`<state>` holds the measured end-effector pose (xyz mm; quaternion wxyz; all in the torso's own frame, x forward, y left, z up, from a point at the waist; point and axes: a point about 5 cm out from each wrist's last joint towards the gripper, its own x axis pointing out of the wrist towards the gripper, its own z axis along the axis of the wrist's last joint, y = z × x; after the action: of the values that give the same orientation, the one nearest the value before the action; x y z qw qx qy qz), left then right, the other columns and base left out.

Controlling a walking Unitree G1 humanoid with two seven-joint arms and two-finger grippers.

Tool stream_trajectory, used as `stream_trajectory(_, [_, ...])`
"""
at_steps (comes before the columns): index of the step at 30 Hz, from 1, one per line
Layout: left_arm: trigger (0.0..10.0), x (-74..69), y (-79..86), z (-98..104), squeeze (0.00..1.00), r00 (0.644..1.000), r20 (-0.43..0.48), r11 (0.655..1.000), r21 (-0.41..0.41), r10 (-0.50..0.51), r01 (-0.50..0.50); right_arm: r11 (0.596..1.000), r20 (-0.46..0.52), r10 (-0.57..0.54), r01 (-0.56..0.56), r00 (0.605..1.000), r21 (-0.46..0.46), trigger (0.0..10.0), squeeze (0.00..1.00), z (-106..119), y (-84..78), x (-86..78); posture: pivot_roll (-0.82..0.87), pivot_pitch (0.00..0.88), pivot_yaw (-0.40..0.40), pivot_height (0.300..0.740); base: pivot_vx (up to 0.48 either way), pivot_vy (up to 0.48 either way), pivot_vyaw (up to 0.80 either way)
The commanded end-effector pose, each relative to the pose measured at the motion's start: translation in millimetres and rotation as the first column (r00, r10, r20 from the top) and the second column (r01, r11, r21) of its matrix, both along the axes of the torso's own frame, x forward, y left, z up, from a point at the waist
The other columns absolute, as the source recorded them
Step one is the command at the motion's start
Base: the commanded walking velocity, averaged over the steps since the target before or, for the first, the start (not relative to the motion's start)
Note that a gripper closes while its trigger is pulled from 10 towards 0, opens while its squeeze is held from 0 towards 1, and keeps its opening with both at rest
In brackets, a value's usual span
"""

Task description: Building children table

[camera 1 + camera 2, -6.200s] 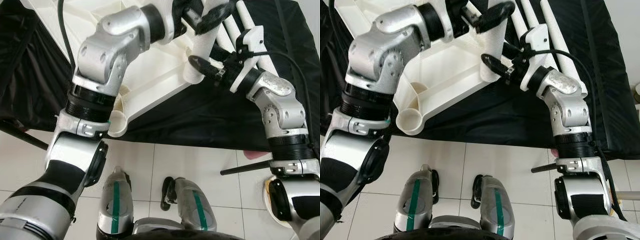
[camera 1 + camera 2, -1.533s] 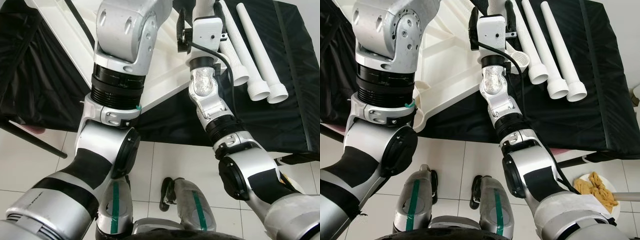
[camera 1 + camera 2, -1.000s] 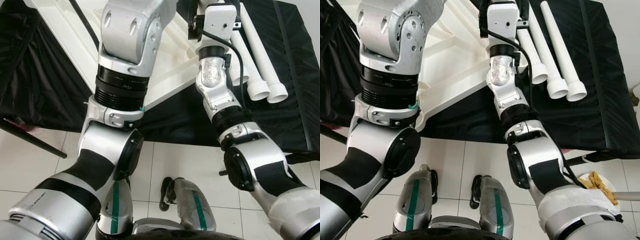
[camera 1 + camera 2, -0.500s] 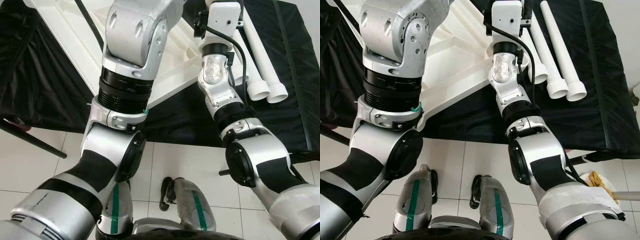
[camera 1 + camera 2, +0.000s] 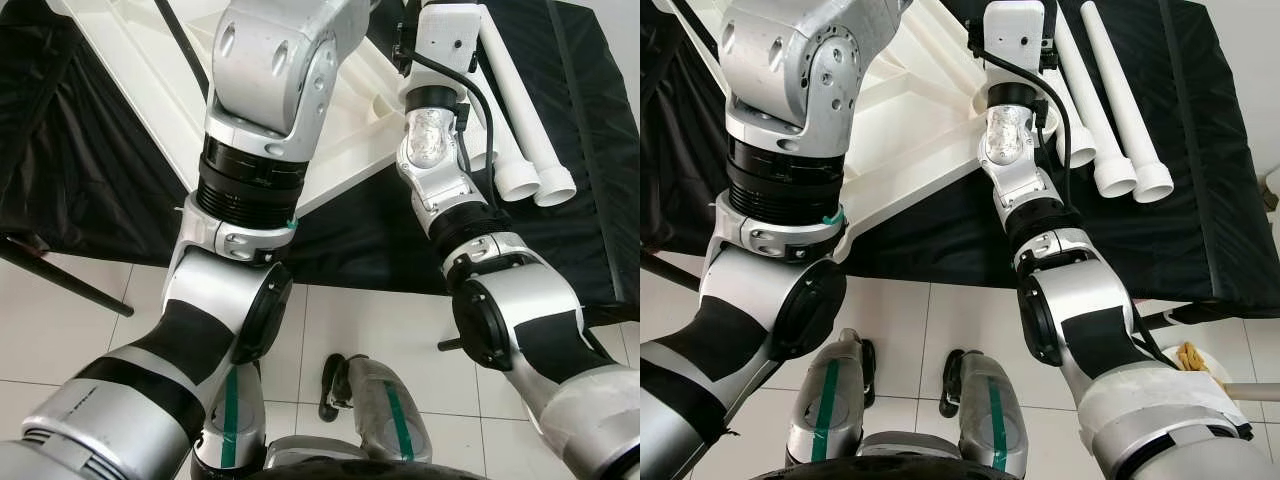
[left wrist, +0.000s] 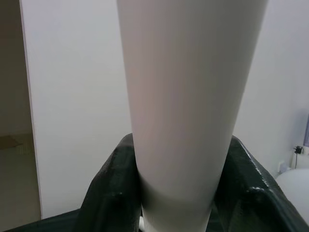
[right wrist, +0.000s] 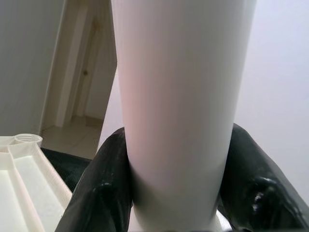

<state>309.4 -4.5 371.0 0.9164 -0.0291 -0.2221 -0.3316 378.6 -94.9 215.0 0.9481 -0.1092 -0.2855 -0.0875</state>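
We have both the left pincer and right pincer clenched on one white table leg, above the upturned tabletop.

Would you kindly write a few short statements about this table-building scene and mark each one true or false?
1. The left gripper is closed on a white table leg. True.
2. The right gripper is open and holds nothing. False: it clamps a white leg too.
3. Spare white legs lie on the black cloth. True.
4. The white tabletop lies on the tiled floor. False: it rests on the black cloth.
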Motion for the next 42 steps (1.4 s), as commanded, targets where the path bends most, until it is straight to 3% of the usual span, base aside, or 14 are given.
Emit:
stream_trajectory(1, [10.0, -5.6, -5.7, 1, 1.00, 1.000, -0.008, 0.999, -0.035, 0.023, -0.023, 1.000, -0.014, -0.016, 0.016, 1.000, -0.019, 10.0, 0.00, 1, -1.3, 3.0, 0.14, 0.035, -0.085, 0.740, 0.000, 0.000, 0.00])
stream_trajectory(10, [10.0, -15.0, -10.2, 5, 1.00, 0.996, -0.044, 0.992, -0.106, -0.072, 0.067, 0.999, -0.073, -0.037, 0.039, 0.997, 0.024, 10.0, 0.00, 2, -9.7, 9.0, 0.13, 0.040, -0.082, 0.740, 0.000, 0.000, 0.00])
stream_trajectory(11, [10.0, -17.2, -8.3, 10, 0.79, 0.992, -0.062, 0.982, -0.157, -0.114, 0.103, 0.998, -0.087, -0.049, 0.052, 0.995, 0.035, 10.0, 0.00, 2, -13.3, 10.3, 0.13, 0.041, -0.080, 0.740, 0.000, 0.000, 0.00])
stream_trajectory(13, [10.0, -17.7, -7.5, 12, 0.79, 0.989, -0.069, 0.978, -0.173, -0.128, 0.114, 0.998, -0.090, -0.052, 0.056, 0.995, 0.039, 10.0, 0.00, 2, -14.4, 10.6, 0.13, 0.041, -0.080, 0.740, 0.000, 0.000, 0.00])
stream_trajectory(14, [10.0, -17.4, -6.3, 12, 0.00, 0.987, -0.082, 0.975, -0.186, -0.140, 0.123, 0.997, -0.092, -0.057, 0.061, 0.994, 0.047, 10.0, 0.00, 2, -16.3, 10.8, 0.13, 0.042, -0.079, 0.740, 0.000, 0.000, 0.00])
stream_trajectory(22, [10.0, -17.0, 7.0, 0, 0.00, 0.968, -0.164, 0.959, -0.244, -0.189, 0.146, 0.988, -0.124, -0.076, 0.091, 0.989, 0.122, 10.0, 0.00, 4, -33.3, 13.4, 0.12, 0.048, -0.076, 0.740, 0.000, 0.000, 0.00])
stream_trajectory(24, [10.0, -2.3, 7.1, -8, 0.00, 0.965, -0.206, 0.970, -0.210, -0.163, 0.119, 0.986, -0.145, -0.054, 0.075, 0.988, 0.148, 10.0, 0.00, 3, -37.5, 14.0, 0.12, 0.051, -0.077, 0.740, 0.000, 0.000, 0.00])
stream_trajectory(26, [10.0, 2.5, 7.7, -11, 0.00, 0.963, -0.221, 0.974, -0.200, -0.153, 0.109, 0.984, -0.152, -0.045, 0.070, 0.987, 0.162, 10.0, 0.00, 2, -39.1, 14.0, 0.12, 0.051, -0.077, 0.740, 0.000, 0.000, 0.00])
stream_trajectory(29, [10.0, 13.0, 45.9, -45, 0.00, 0.964, -0.263, 0.991, -0.136, -0.038, 0.002, 0.979, -0.179, 0.034, 0.004, 0.983, 0.205, 10.0, 0.00, -1, -45.8, 13.6, 0.12, 0.053, -0.082, 0.740, 0.000, 0.000, 0.00])
stream_trajectory(32, [10.0, 16.6, 55.2, -61, 0.00, 0.955, -0.295, 0.994, -0.094, 0.031, -0.061, 0.982, -0.187, 0.063, -0.027, 0.980, 0.188, 10.0, 0.00, -2, -50.4, 12.0, 0.12, 0.054, -0.083, 0.740, 0.000, 0.000, 0.00])
stream_trajectory(34, [10.0, 21.3, 59.8, -85, 0.00, 0.938, -0.320, 0.991, 0.008, 0.130, -0.134, 0.978, -0.210, 0.101, -0.058, 0.973, 0.201, 10.0, 0.00, -7, -59.7, 8.9, 0.11, 0.055, -0.085, 0.740, 0.000, 0.000, 0.00])
stream_trajectory(39, [10.0, 22.9, 61.2, -98, 0.00, 0.927, -0.340, 0.987, 0.051, 0.159, -0.150, 0.974, -0.227, 0.123, -0.074, 0.966, 0.215, 10.0, 0.00, -10, -65.7, 7.0, 0.11, 0.055, -0.085, 0.740, 0.000, 0.000, 0.00])
stream_trajectory(42, [10.0, 24.3, 63.4, -113, 0.00, 0.919, -0.334, 0.976, 0.127, 0.209, -0.176, 0.962, -0.246, 0.174, -0.112, 0.954, 0.248, 10.0, 0.00, -14, -71.5, 3.5, 0.10, 0.057, -0.083, 0.740, 0.000, 0.000, 0.00])
